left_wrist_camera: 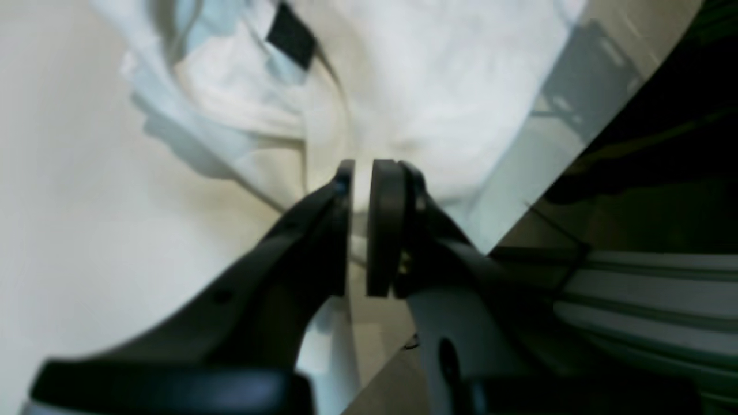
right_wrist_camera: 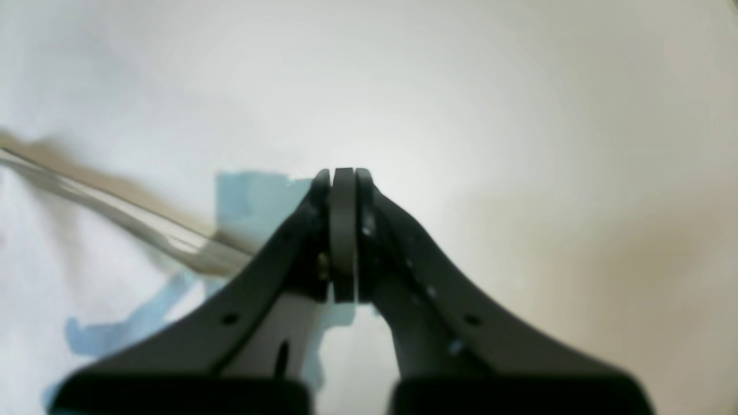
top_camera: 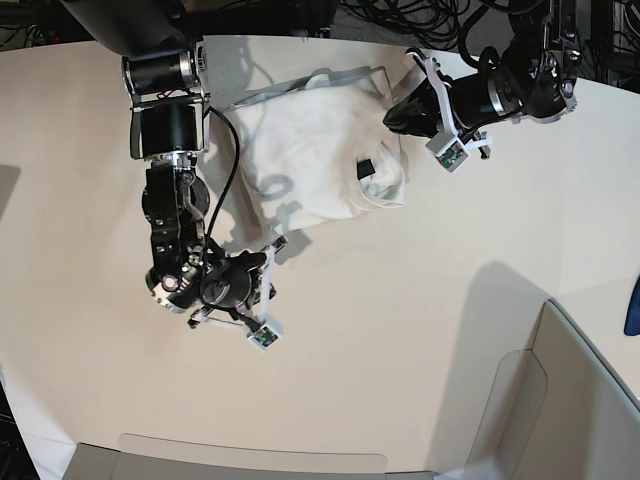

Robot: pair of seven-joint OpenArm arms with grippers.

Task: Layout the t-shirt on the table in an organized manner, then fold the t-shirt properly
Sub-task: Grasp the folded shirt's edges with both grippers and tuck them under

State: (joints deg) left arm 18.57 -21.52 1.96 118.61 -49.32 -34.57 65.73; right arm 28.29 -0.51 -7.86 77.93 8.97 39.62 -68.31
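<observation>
At the lower right corner of the base view we see a grey bin-like panel (top_camera: 520, 400) with a rounded flap, and a second pale panel (top_camera: 250, 465) runs along the bottom edge. A bundle of black cables (top_camera: 440, 20) lies beyond the far edge. A small blue object (top_camera: 633, 305) shows at the right border.

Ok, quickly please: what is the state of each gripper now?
Left gripper: shut, holding nothing.
Right gripper: shut, apparently holding nothing.
</observation>
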